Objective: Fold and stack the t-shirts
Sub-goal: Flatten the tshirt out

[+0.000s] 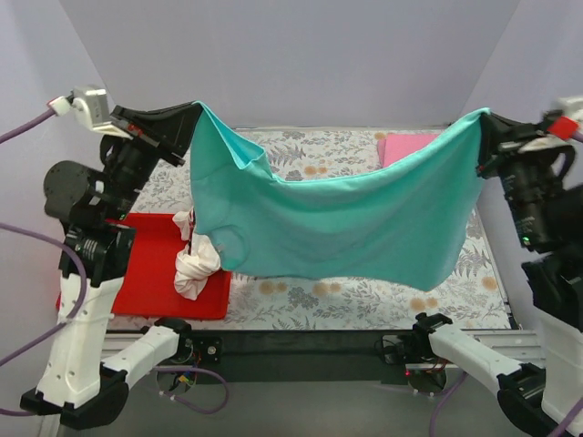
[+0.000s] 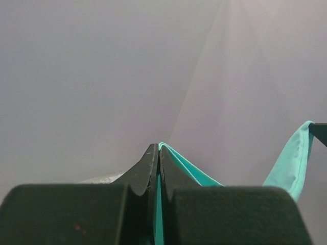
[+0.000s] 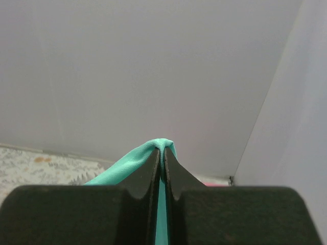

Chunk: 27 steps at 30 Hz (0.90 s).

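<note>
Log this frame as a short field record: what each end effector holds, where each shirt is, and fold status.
left end effector: shut on one upper corner of the teal t-shirt
right end effector: shut on the opposite upper corner
teal t-shirt: hung between both arms, unfolded, sagging in the middle
pink t-shirt: lying at the table's far right, partly hidden
white t-shirt: crumpled at the red tray's right edge
stack: none visible
</note>
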Each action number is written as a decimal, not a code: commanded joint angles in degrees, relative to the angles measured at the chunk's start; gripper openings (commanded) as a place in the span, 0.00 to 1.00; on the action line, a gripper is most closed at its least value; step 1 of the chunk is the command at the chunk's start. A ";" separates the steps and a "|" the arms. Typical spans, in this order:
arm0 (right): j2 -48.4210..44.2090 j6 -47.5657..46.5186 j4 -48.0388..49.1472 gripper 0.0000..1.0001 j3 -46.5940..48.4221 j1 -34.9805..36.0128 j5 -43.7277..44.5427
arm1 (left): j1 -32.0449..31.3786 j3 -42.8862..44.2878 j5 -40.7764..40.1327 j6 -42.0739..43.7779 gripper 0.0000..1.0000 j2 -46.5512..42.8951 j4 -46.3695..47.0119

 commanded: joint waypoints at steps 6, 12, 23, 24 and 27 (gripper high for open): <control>13.03 -0.54 7.14 0.01 -10.87 -0.82 4.19 | 0.54 -0.70 -1.47 1.43 0.00 21.65 -0.65; 24.72 1.04 11.45 0.01 -7.19 -8.02 -2.30 | 1.24 10.43 -2.96 3.37 0.00 37.65 -0.65; 34.77 -0.45 10.05 0.01 14.79 -12.86 -12.94 | 3.61 42.20 0.19 6.71 0.00 49.46 -4.44; 34.06 -0.89 10.05 0.01 14.45 -12.86 -13.47 | 3.53 41.33 0.72 6.80 0.00 47.19 -3.91; 28.18 -1.86 11.01 0.01 7.45 -12.86 -16.02 | 3.52 31.42 5.45 6.10 0.00 38.13 1.88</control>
